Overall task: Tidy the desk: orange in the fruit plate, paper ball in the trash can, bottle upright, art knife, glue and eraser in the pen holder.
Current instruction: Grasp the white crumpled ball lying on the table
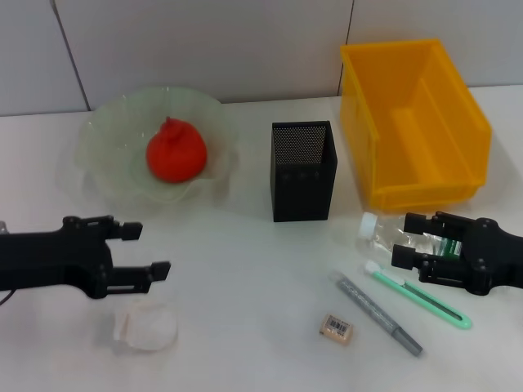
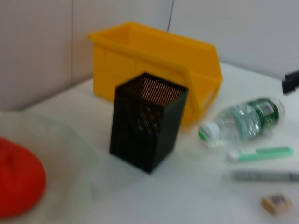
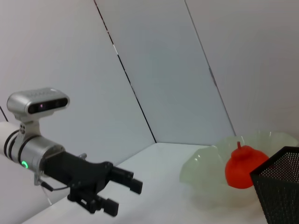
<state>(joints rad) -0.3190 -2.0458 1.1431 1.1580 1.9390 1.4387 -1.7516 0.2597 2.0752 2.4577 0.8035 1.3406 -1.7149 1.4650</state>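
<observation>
White bench (image 1: pixel 245 327), pale panelled wall behind.

Hidden or unclear: the bottle (image 1: pixel 409 237) lay on its side at the right, just in front of the trash can (image 1: pixel 413 122), and the right gripper (image 1: pixel 406 239) covered part of its body; the white cap, pointing left, much of the clear body and a bit of green label showed in the head view. The fingers hovered well above the bottle, not pressing it. The paper ball (image 1: pixel 145 328) was pale against the bench, outline faint, near left.

The orange (image 1: pixel 175 152) sat in the fruit plate (image 1: pixel 106 139), far left; red-orange, matte, small pointed knob on top. The pen holder (image 1: pixel 302 170), black mesh and upright, stood at centre between plate and yellow trash can.

Near right on the bench: a green art knife (image 1: pixel 421 296), a grey pen-like stick (image 1: pixel 378 314) beside it, and the eraser (image 1: pixel 337 328), beige with printed sleeve, apart from both.

The left gripper (image 1: pixel 151 251) hung above the bench just beyond the paper ball, fingers spread, holding nothing.
</observation>
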